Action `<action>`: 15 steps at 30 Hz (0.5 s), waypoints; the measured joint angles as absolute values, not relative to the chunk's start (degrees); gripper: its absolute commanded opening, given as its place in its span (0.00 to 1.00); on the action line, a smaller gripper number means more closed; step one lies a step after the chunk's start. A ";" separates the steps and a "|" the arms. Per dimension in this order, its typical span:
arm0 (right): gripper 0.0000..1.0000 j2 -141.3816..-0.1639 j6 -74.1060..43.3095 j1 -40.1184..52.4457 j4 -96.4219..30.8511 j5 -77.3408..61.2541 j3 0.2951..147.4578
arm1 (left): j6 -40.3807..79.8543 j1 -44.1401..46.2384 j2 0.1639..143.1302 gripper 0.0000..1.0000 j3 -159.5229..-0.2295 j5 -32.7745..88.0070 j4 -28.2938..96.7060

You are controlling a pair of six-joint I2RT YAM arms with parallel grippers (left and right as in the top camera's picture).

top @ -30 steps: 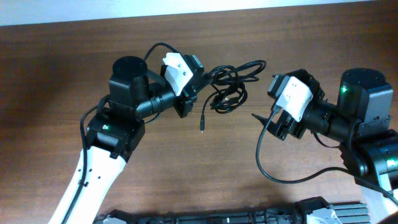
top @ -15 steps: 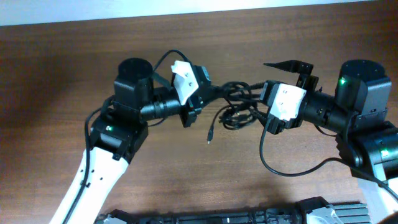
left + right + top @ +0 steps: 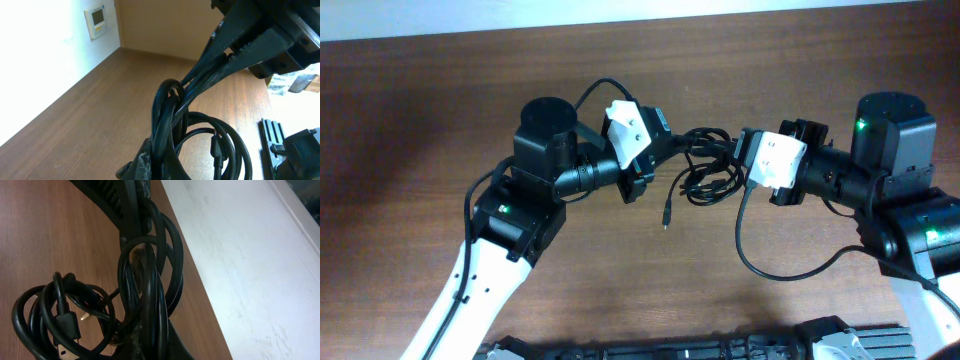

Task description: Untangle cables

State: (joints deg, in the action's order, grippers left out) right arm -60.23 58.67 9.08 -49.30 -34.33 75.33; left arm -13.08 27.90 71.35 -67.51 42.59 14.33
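The looped bundle of thin black cables (image 3: 708, 172) hangs in the air above the brown wooden table (image 3: 420, 120), one plug (image 3: 663, 224) trailing nearward, clamped tight by the left gripper (image 3: 666, 150) on its left and the right gripper (image 3: 736, 166) on its right.

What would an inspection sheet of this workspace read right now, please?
Surface: brown wooden table, no marks seen.
Job's things: cables in one looped bundle, held between both grippers off the table; one plug end dangles.
Clutter: nothing seen.
Grippers: left gripper shut on the bundle's left side; right gripper shut on its right side.
Cables: thicker arm wire loops under the right arm, apart from the bundle.
Surroundings: white surface beyond the far edge; dark equipment at the near edge.
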 measured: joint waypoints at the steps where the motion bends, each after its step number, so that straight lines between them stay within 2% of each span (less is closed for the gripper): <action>1: 0.04 -60.23 58.65 9.08 -49.30 -34.33 75.33 | -13.08 27.90 71.35 0.00 -67.51 42.41 14.37; 6: 0.04 -60.23 54.46 9.08 -45.78 -24.97 75.20 | -5.78 28.01 71.35 0.00 -67.51 32.49 17.96; 15: 0.04 -60.23 24.80 9.32 -40.21 -12.75 75.05 | 11.09 28.60 71.20 0.00 -67.61 17.04 22.39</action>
State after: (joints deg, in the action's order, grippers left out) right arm -60.23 24.80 9.32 -40.21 -12.75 75.05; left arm 11.09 28.60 71.20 -67.61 17.04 22.39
